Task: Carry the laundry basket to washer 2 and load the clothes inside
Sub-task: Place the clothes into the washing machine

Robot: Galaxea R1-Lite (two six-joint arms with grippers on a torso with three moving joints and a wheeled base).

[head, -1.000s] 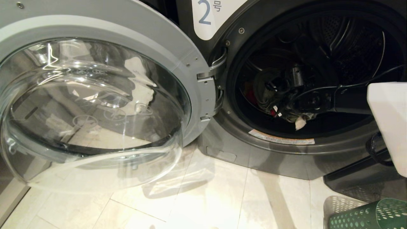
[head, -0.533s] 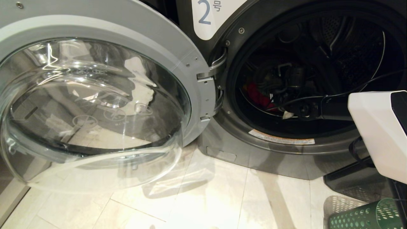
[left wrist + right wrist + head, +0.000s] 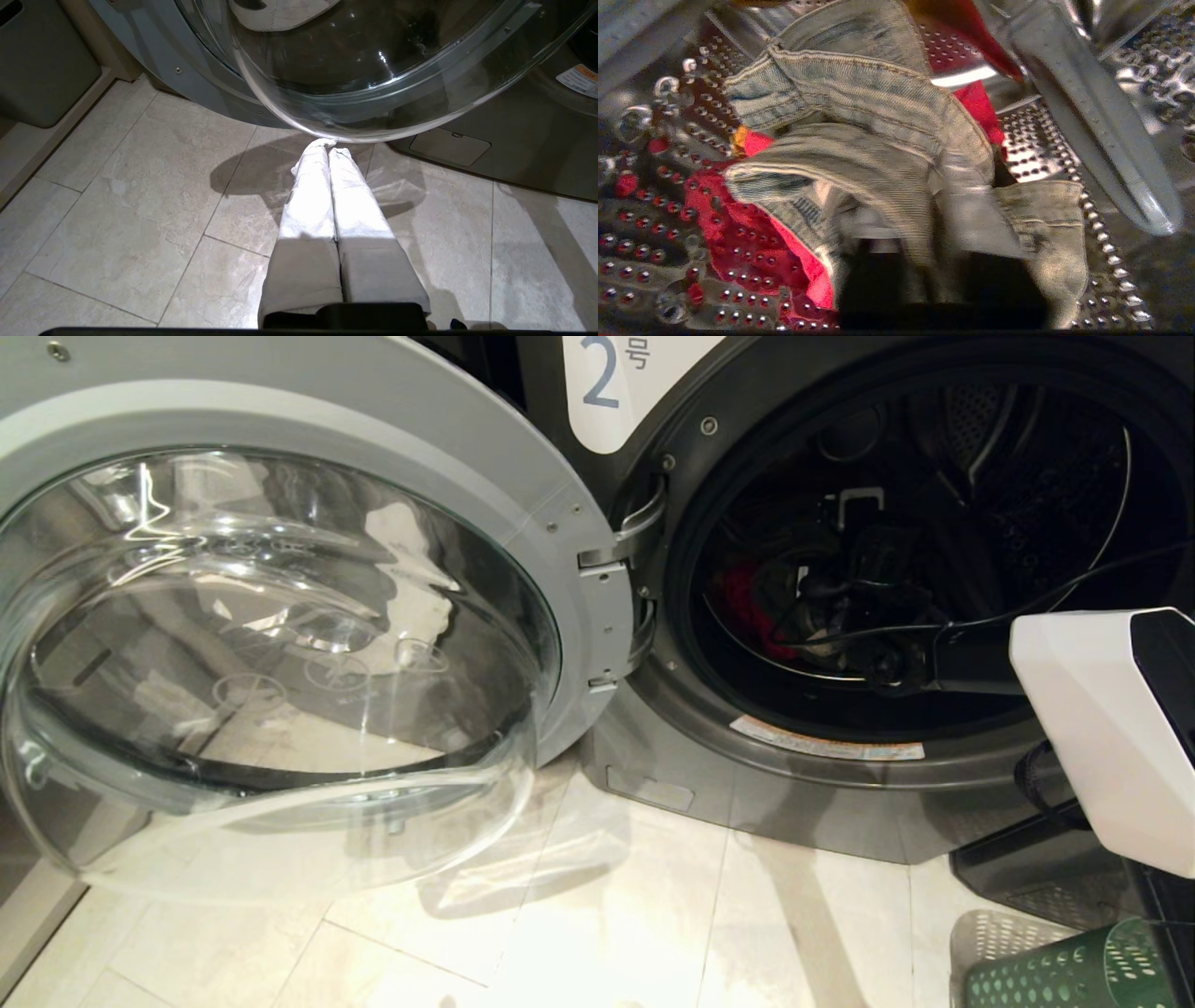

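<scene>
Tiled floor (image 3: 597, 915), washer 2 (image 3: 709, 775) with its door (image 3: 280, 644) swung wide. Laundry basket (image 3: 1064, 971) sits on the floor just beside the washer, so carrying is done. Right gripper (image 3: 840, 607) is deep in the drum; the wrist view shows a grey denim-like piece (image 3: 878, 154) lying over a red garment (image 3: 752, 233) on the drum wall. Jaw state: slightly open, cannot tell whether moving, fingers partly hidden behind cloth. Possibly a release under way. Left gripper (image 3: 327, 149) pressed closed, empty, parked under the door. Basket contents not visible, so what remains is unclear.
</scene>
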